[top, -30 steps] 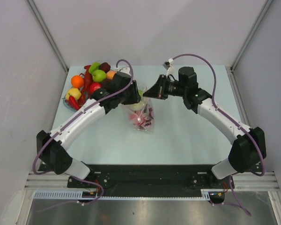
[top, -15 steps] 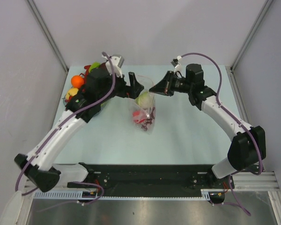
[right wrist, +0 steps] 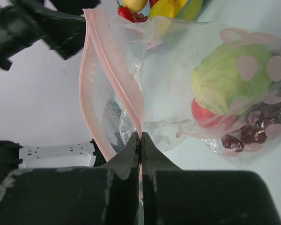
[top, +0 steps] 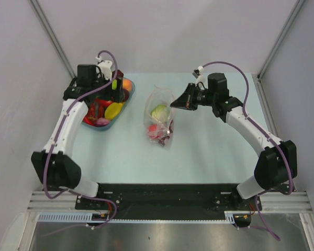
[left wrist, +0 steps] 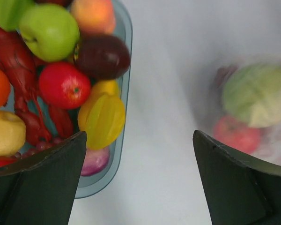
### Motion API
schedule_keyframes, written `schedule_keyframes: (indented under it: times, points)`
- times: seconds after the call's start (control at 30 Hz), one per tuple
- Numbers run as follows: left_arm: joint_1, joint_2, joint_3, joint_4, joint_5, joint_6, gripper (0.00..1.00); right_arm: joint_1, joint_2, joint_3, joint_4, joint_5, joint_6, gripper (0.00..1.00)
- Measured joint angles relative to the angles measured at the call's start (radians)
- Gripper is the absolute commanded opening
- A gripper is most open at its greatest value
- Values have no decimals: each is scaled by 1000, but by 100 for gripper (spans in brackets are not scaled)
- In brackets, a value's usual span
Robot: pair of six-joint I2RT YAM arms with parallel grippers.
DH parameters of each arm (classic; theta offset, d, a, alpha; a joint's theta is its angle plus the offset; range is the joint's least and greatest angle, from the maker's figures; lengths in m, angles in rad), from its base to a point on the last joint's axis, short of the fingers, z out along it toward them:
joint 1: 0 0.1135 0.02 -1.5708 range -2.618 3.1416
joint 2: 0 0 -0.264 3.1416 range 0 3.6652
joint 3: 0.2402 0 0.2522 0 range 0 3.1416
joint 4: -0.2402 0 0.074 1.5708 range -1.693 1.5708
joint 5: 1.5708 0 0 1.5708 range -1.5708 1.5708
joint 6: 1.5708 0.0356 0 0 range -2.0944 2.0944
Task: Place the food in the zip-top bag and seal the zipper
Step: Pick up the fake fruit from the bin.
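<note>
Right gripper [right wrist: 140,140] clamped shut on the thin pale pink zipper strip [right wrist: 117,75] of the clear crinkly dotted bag [top: 159,117], mid-table, part-filled. Left gripper [left wrist: 139,138] spread wide, empty, over the blue-rimmed dish [left wrist: 126,56] of glossy toy food [left wrist: 103,119]. We fear the single pinch lets the mouth sag shut.

Zip-top bag [top: 159,117] is clear, crinkly, shiny plastic, and the zipper [right wrist: 113,65] is a smooth pale pink strip. Toy fruits [left wrist: 63,85] look glossy. The dish [left wrist: 126,70] at the bag's 9 o'clock is translucent bluish plastic. Table [top: 209,146] is matt.
</note>
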Motion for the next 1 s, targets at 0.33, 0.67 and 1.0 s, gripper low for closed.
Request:
schedule_keyframes:
  times: [0.33,0.67,1.0]
  points:
    - [33,256,40,-123,-55,219,98,-1,0,0,-14,3,-20,0]
    - [41,427,94,-164,-108,271,91,-1,0,0,-15,2,-36,0]
    - [91,481,111,-184,-70,277,66,-1,0,0,-18,-5,-44,0]
